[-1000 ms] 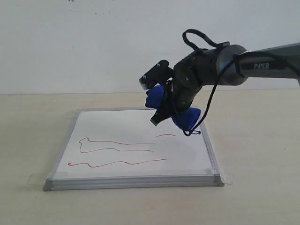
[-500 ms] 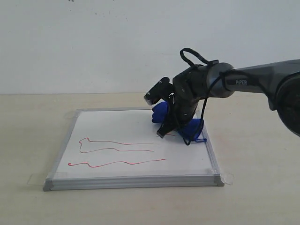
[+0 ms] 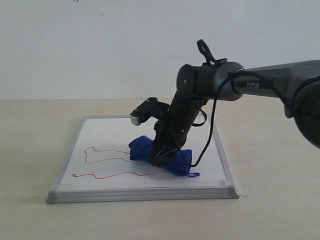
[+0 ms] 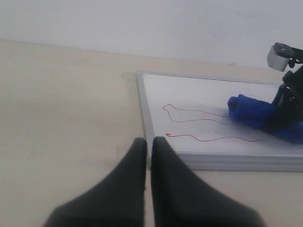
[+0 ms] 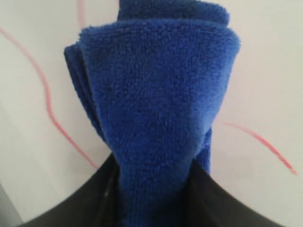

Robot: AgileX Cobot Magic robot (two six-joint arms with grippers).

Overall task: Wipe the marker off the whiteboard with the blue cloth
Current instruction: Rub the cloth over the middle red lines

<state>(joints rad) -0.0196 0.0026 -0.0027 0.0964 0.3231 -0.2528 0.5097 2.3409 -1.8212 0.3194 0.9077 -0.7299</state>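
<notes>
The whiteboard (image 3: pixel 110 135) lies flat on the table, silver-framed, with red marker (image 3: pixel 107 160) squiggles on its left half. My right gripper (image 3: pixel 160 156) is shut on the rolled blue cloth (image 3: pixel 140 147) and presses it onto the board near the front middle; a small loop (image 3: pixel 192 175) trails from its right end. Up close, the blue cloth (image 5: pixel 156 94) fills the right wrist view with red marker (image 5: pixel 45 94) lines on both sides. My left gripper (image 4: pixel 148 142) is shut and empty, off the whiteboard (image 4: pixel 199 94) near its corner. The blue cloth (image 4: pixel 248 111) lies near the front middle of the board.
The beige table (image 3: pixel 270 150) surrounds the board. A white wall (image 3: pixel 100 45) stands behind. Clear tape tabs (image 3: pixel 242 190) hold the front corners. My right arm (image 3: pixel 260 82) reaches in from the right.
My right gripper has come down and moved left and forward with the cloth, from above the board's right side onto its surface. The short red line on the right part is still there.
</notes>
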